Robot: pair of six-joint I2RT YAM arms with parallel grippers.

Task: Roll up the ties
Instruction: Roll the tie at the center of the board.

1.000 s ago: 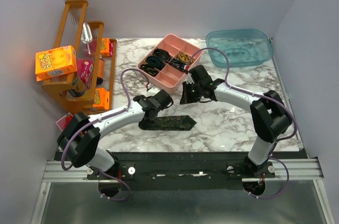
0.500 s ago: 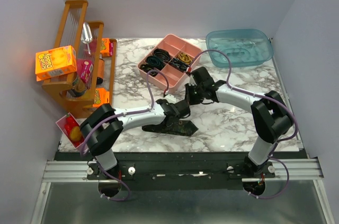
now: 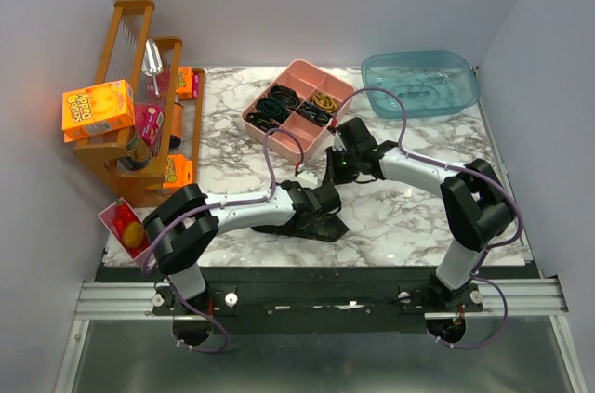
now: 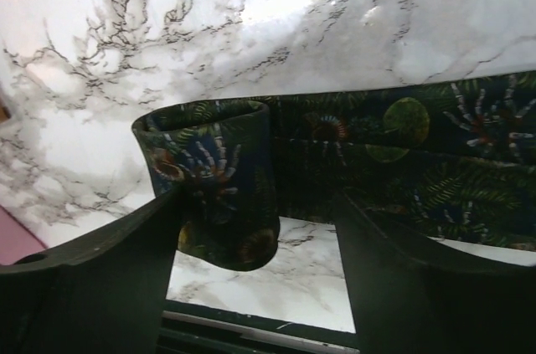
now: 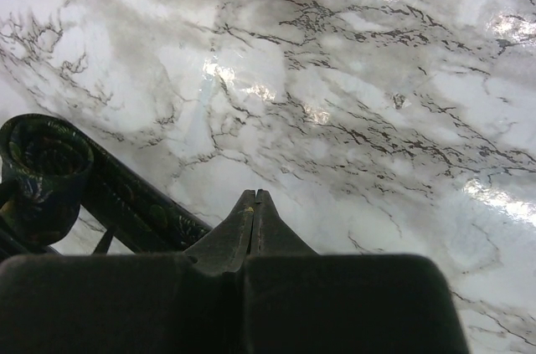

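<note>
One dark tie with a leafy pattern (image 3: 325, 226) lies near the table's front edge. In the left wrist view its end (image 4: 209, 170) is curled into a loose roll and the rest (image 4: 419, 153) stretches flat to the right. My left gripper (image 3: 319, 204) (image 4: 258, 203) is open around the roll, which rests against the left finger (image 4: 109, 270). My right gripper (image 3: 337, 168) (image 5: 254, 196) is shut and empty, hovering over bare marble just behind the tie. The rolled end (image 5: 42, 161) shows at the left of the right wrist view.
A pink divided tray (image 3: 284, 137) with band loops stands behind the grippers. A blue tub (image 3: 420, 84) sits at the back right. A wooden rack (image 3: 139, 105) with an orange box (image 3: 98, 110) fills the left side. A small pink bin (image 3: 116, 221) is at the front left.
My left arm swept right along the tie, curling its end over, and its jaws then opened and released the fabric. The right gripper stayed shut and hardly moved.
</note>
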